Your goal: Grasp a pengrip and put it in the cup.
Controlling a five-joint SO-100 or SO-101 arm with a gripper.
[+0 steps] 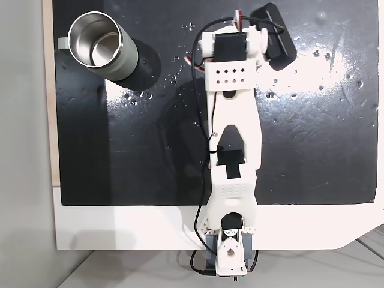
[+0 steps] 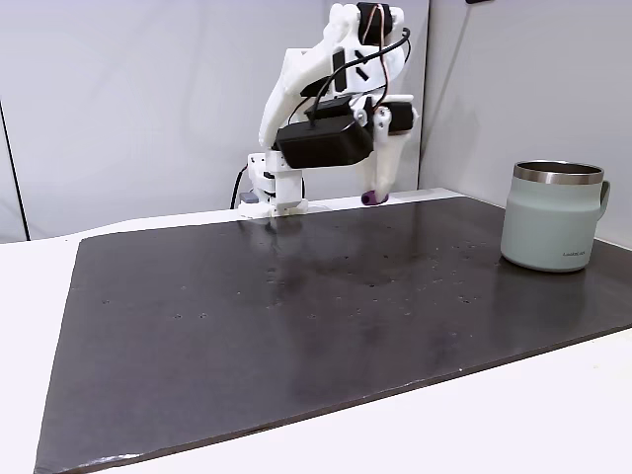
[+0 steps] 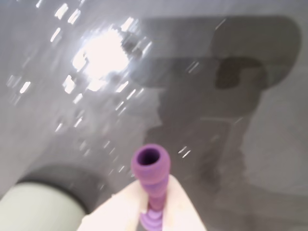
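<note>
We find the fingers (image 3: 153, 211) closed on the pengrip (image 3: 150, 166), its open end protruding beyond their tips, so it can drop freely. The cup (image 1: 101, 47) stands upright on the table (image 2: 296, 326), well apart, mouth open to receive it.

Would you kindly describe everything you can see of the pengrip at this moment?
The pengrip is a small purple tube, rubbery-looking, with a ridged body and an open hollow end facing the wrist camera. It is pinched between the gripper's pale fingers, its open end sticking out past the fingertips and its lower part hidden between them. In a fixed view it shows as a purple tip at the gripper's lower end, just above the dark mat's far edge, away from the cup.
</note>
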